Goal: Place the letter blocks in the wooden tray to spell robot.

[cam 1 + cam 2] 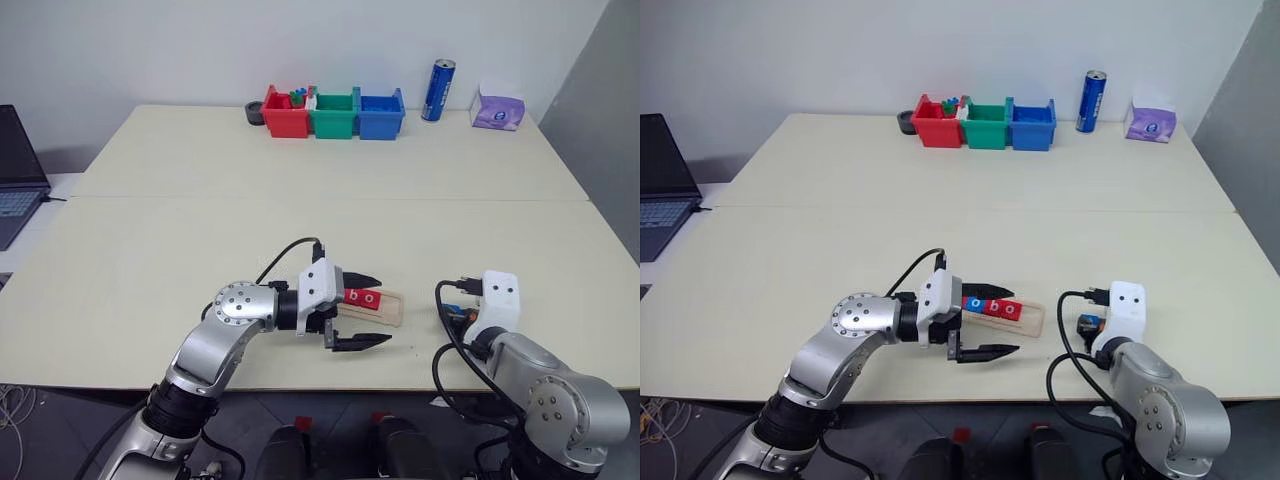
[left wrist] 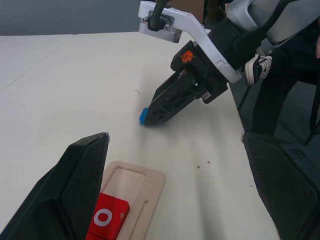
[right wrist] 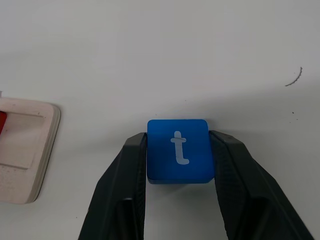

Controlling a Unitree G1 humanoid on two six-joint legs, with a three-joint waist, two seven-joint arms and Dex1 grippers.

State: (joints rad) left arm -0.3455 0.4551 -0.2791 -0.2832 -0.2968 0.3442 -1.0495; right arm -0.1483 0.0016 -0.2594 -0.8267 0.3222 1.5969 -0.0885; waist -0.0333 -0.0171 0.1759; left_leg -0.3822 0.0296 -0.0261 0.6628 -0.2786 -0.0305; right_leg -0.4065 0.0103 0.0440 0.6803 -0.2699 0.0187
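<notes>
R gripper (image 3: 177,165) is closed on the blue "t" block (image 3: 178,149), a finger on each side face, letter up, block at or just above the table (image 1: 300,170), can't tell if it touches. The wooden tray (image 3: 25,150) lies to the robot's left of that block, near but apart; its free end slot faces the block, but I judge the coming move is to open the R gripper and re-grasp the block. Tray's long axis runs roughly left-right across the near table edge, slightly skewed, so the "t" needs to go in at the right-hand end. R arm is the one holding the block and is nearer the free end; L gripper (image 1: 352,308) hovers over the tray's left part, jaws wide apart, holding nothing, one finger on each side of the strip. In the tray: a blue tile then red tiles (image 1: 990,306) incl. two "o"s, letters under the L gripper partly hidden, so can't confirm the full r-o-b-o run; end slot looks empty (image 2: 131,181). Risk, as a guess: L fingers crowd the tray. Far side of table: red bin (image 1: 286,115) w/ small bits in it, green bin (image 1: 333,117) and blue bin (image 1: 381,117), contents not readable; blue can (image 1: 438,90), purple tissue pack (image 1: 498,108); laptop (image 1: 18,170) at far left.
</notes>
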